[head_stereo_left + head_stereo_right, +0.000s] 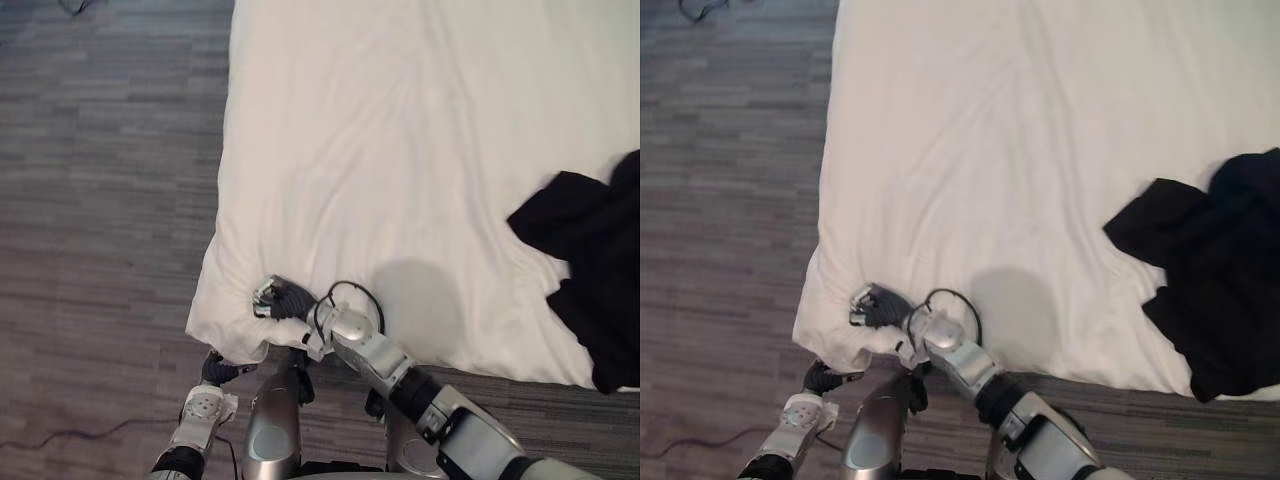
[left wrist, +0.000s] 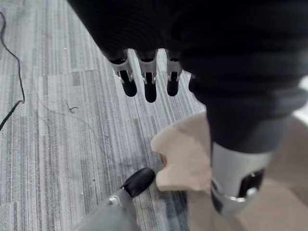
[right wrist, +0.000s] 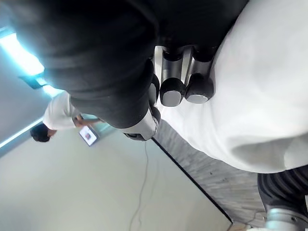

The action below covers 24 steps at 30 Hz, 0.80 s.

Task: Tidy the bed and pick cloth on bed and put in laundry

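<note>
Here, black cloth [image 1: 590, 270] on bed [image 1: 400, 150], long axis far-to-near, right hand [image 1: 285, 298] fingers [image 3: 185, 91] gripping sheet [image 1: 235, 335] corner, left hand [image 1: 216, 369] fingers [image 2: 150, 89] relaxed

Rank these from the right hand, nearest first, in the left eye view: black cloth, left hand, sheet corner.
From the right hand:
1. sheet corner: in its grip, at the bed's near left.
2. left hand: just below that corner, over the floor.
3. black cloth: far across, at the picture's right edge.
</note>
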### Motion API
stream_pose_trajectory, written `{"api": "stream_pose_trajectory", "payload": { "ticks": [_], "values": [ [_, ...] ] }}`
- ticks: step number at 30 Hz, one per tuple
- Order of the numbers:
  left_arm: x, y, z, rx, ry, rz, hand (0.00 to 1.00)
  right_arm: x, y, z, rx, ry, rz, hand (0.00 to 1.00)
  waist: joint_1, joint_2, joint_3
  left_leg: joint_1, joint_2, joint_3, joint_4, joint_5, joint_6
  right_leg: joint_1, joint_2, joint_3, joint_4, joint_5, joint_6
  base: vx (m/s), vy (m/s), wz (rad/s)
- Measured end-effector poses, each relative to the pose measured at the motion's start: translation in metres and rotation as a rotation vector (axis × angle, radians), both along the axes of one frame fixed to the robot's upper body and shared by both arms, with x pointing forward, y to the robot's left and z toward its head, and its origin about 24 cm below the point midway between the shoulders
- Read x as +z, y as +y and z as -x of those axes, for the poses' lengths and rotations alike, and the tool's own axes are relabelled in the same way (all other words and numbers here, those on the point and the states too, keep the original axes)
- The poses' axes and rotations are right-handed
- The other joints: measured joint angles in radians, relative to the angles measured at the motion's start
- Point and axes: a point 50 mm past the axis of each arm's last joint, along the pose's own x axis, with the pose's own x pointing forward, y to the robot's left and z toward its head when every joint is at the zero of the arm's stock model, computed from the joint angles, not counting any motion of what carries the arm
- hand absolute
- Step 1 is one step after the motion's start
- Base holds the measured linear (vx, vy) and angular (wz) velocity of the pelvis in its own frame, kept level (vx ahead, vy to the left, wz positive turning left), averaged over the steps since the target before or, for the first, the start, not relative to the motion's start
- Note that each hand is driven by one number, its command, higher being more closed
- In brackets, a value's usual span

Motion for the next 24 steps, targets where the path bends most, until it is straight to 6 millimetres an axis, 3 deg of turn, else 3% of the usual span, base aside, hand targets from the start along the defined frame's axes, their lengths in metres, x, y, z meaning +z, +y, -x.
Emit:
{"api": "stream_pose_trajectory", "payload": {
  "ticks": [3, 5, 9, 11, 12, 15, 18, 20, 23, 24],
  "values": [
    [-0.009, -0.006, 0.010, 0.001, 0.066, 0.011, 0.00, -0.031, -0.009, 0.020, -0.003, 0.101, 0.028, 1.00, -0.021, -0.040, -0.055, 0.052, 0.000, 0.023, 0.007, -0.021, -0.003, 0.046, -0.001, 0.020, -0.010, -0.001, 0.002, 0.03, 0.024, -0.23],
    [-0.016, -0.009, 0.021, 0.000, 0.121, 0.012, 0.00, -0.052, -0.020, 0.034, -0.023, 0.179, 0.062, 1.00, -0.029, -0.048, -0.088, 0.088, -0.003, 0.036, 0.002, -0.031, -0.006, 0.074, -0.002, 0.029, -0.014, -0.004, 0.008, 0.05, 0.025, -0.17],
    [-0.031, -0.017, 0.050, -0.010, 0.214, 0.036, 0.00, -0.109, -0.057, 0.085, -0.122, 0.428, 0.182, 1.00, -0.040, -0.044, -0.189, 0.177, -0.024, 0.063, -0.067, -0.030, -0.010, 0.120, -0.012, 0.038, -0.015, -0.024, 0.029, 0.06, 0.023, -0.16],
    [-0.034, -0.019, 0.059, -0.010, 0.240, 0.043, 0.00, -0.126, -0.084, 0.108, -0.178, 0.498, 0.253, 1.00, -0.043, -0.036, -0.221, 0.223, -0.037, 0.069, -0.113, -0.021, -0.013, 0.143, -0.017, 0.039, -0.013, -0.034, 0.040, 0.07, 0.031, -0.10],
    [-0.036, -0.019, 0.063, -0.015, 0.254, 0.039, 0.00, -0.127, -0.099, 0.110, -0.189, 0.477, 0.285, 1.00, -0.052, -0.035, -0.233, 0.246, -0.044, 0.072, -0.139, -0.012, -0.012, 0.154, -0.018, 0.040, -0.013, -0.037, 0.043, 0.04, 0.028, -0.07],
    [-0.038, -0.017, 0.070, -0.020, 0.286, 0.036, 0.00, -0.107, -0.111, 0.094, -0.198, 0.353, 0.261, 1.00, -0.063, -0.037, -0.253, 0.266, -0.050, 0.074, -0.164, 0.001, -0.012, 0.162, -0.019, 0.040, -0.014, -0.038, 0.045, 0.01, 0.007, -0.02],
    [-0.039, -0.013, 0.077, -0.031, 0.328, 0.024, 0.00, -0.063, -0.093, 0.077, -0.178, 0.202, 0.061, 1.00, -0.065, -0.038, -0.281, 0.277, -0.048, 0.074, -0.164, 0.002, -0.013, 0.174, -0.016, 0.031, -0.017, -0.038, 0.045, 0.00, -0.023, 0.00],
    [-0.042, -0.011, 0.085, -0.040, 0.365, 0.018, 0.00, -0.012, -0.069, 0.062, -0.117, 0.063, -0.135, 1.00, -0.076, -0.031, -0.309, 0.284, -0.047, 0.069, -0.164, 0.003, -0.013, 0.189, -0.015, 0.025, -0.025, -0.037, 0.045, 0.01, -0.042, 0.05],
    [-0.044, -0.009, 0.095, -0.044, 0.396, 0.020, 0.00, 0.035, -0.051, 0.046, -0.063, -0.052, -0.290, 1.00, -0.077, -0.025, -0.336, 0.305, -0.045, 0.066, -0.164, 0.003, -0.014, 0.208, -0.013, 0.018, -0.028, -0.037, 0.045, -0.03, -0.036, 0.05],
    [-0.044, -0.009, 0.096, -0.044, 0.400, 0.020, 0.00, 0.041, -0.050, 0.042, -0.063, -0.063, -0.307, 1.00, -0.076, -0.024, -0.339, 0.310, -0.045, 0.066, -0.164, 0.003, -0.014, 0.214, -0.013, 0.018, -0.028, -0.037, 0.045, -0.05, -0.028, 0.01]
  ]
}}
